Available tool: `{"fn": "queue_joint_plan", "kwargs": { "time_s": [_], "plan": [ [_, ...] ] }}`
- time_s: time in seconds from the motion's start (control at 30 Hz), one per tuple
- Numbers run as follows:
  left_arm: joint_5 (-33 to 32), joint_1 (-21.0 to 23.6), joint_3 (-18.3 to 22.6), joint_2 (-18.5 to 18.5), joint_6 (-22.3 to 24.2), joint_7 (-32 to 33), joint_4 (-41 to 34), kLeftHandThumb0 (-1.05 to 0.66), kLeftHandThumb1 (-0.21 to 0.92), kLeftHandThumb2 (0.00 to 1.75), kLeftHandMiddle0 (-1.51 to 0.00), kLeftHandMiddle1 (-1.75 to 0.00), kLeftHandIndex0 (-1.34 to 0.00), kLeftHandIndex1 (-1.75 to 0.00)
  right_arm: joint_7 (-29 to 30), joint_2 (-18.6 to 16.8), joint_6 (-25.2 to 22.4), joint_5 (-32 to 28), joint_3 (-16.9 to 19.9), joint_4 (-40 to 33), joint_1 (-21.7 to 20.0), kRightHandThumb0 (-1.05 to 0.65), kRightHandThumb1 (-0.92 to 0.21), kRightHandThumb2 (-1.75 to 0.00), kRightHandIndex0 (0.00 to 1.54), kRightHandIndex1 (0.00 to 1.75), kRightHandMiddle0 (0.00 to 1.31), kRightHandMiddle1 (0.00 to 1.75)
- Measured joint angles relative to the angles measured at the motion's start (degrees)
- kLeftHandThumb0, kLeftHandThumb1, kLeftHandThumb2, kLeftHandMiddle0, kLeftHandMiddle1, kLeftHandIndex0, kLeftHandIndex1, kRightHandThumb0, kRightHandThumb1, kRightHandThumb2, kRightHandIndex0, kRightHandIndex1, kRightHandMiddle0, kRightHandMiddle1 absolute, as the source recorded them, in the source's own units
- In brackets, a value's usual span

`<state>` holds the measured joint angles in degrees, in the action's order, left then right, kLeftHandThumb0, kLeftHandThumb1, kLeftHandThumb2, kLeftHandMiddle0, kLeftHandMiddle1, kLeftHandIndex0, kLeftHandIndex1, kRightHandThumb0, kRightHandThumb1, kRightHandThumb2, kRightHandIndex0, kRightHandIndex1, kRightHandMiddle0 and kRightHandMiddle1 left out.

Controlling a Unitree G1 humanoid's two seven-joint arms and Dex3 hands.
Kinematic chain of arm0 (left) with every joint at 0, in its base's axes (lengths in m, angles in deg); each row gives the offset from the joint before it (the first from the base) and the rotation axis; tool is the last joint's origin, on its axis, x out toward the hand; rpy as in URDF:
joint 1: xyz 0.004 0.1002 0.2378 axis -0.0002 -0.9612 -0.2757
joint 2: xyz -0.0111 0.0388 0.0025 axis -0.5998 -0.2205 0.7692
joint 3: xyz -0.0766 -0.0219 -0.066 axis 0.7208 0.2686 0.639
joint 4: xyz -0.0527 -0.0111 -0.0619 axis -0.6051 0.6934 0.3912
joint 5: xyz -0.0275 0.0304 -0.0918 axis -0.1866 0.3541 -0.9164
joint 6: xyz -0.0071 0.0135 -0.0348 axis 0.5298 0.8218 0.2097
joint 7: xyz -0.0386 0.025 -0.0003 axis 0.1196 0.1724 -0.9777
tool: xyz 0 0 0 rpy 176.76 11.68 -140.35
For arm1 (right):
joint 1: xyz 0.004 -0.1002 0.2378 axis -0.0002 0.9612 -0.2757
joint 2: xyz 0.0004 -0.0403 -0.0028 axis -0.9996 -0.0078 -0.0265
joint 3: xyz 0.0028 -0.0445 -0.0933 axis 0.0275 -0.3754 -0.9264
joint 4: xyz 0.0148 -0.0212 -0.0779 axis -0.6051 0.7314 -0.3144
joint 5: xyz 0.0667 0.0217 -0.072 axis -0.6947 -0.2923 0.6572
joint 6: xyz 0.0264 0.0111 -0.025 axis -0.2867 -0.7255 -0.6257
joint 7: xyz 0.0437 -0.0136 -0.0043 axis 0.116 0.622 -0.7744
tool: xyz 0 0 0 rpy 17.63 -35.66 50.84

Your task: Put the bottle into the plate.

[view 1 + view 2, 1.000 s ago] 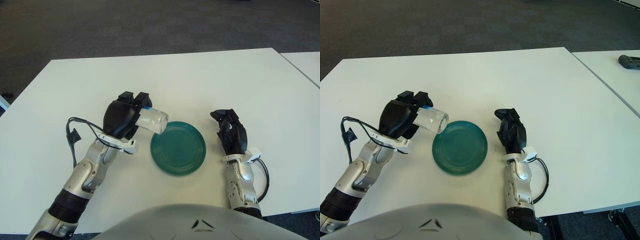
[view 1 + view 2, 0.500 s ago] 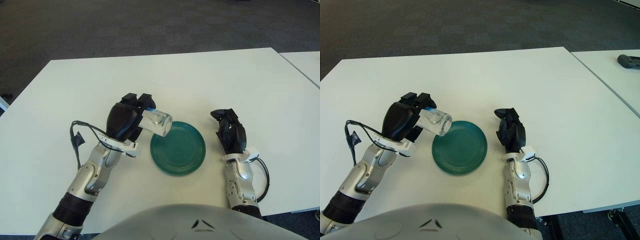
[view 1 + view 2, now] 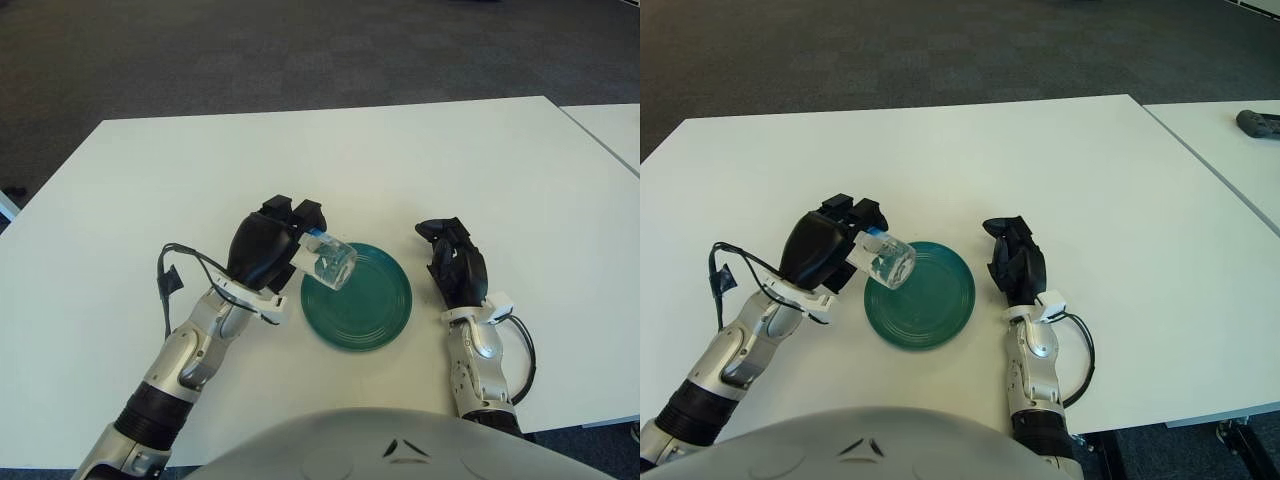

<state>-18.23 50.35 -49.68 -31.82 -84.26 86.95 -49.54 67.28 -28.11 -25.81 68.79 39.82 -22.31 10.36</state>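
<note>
A small clear bottle (image 3: 333, 263) with a blue cap lies tilted in my left hand (image 3: 272, 247), whose black fingers are curled around its cap end. The bottle's base juts out over the left edge of the round green plate (image 3: 372, 310), which lies flat on the white table. Whether the base touches the plate cannot be told. My right hand (image 3: 455, 268) shows just to the right of the plate, fingers curled, holding nothing.
The white table (image 3: 420, 160) stretches wide behind the plate. A second white table (image 3: 1230, 130) stands at the right with a dark object (image 3: 1260, 123) on it. A black cable (image 3: 170, 280) loops off my left forearm.
My left hand has carried the bottle rightward and a little toward me, from beside the plate's left edge to over its rim. The bottle tips more downward. My right hand stays put.
</note>
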Motion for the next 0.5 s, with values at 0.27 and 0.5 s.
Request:
{"fn": "queue_joint_plan", "kwargs": {
  "time_s": [0.27,0.5],
  "plan": [
    [-0.4,1.1,-1.5,0.9,2.8,-9.3,-1.2,0.00,-0.05,1.70,-0.91,-1.65,-0.66,-1.75,-0.4,0.0,-0.9,-0.5,-0.5,-1.2,0.8,-0.64,-0.90,-0.62,0.64,1.11,0.42,1.25],
    [1.8,0.2,-2.9,1.8,4.7,-11.6,-2.3,0.00,-0.04,1.69,-0.88,-1.68,-0.66,-1.75,0.0,0.0,-1.9,-0.5,-0.7,-2.4,1.5,-0.65,-0.90,-0.62,0.63,1.10,0.44,1.26]
  ]
}}
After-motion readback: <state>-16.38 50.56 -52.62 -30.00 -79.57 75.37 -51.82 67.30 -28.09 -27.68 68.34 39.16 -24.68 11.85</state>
